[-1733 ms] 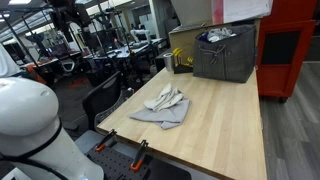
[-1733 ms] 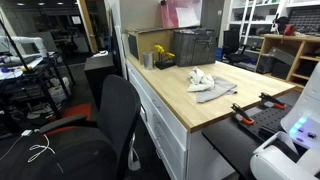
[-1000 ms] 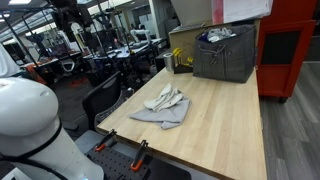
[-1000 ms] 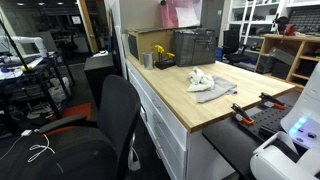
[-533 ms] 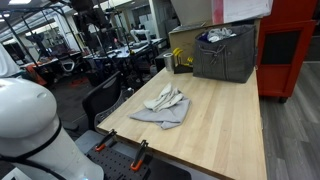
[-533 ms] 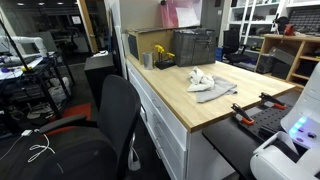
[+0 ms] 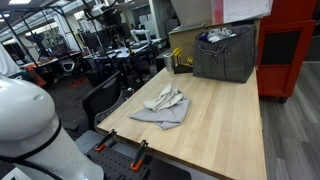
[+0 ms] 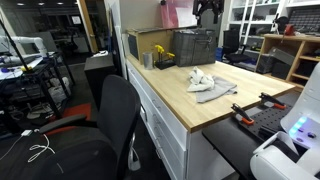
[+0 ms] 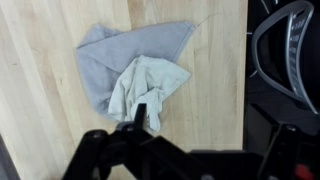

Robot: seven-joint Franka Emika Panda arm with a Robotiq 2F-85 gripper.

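1. Grey cloth lies spread on the wooden table near its chair-side edge. The white cloth is crumpled on top of it. Neither has shifted since the earlier frames.
2. What has changed is the gripper: it has come into the top of an exterior view, where it was out of sight before.
3. It hangs high above the cloths with its jaws spread wide, holding nothing.
4. Count: two cloths, one dark fabric bin at the table's far end, one black office chair right beside the table.

Bright, even overhead light, soft shadows, low-resolution frames; the wrist view is slightly blurred.
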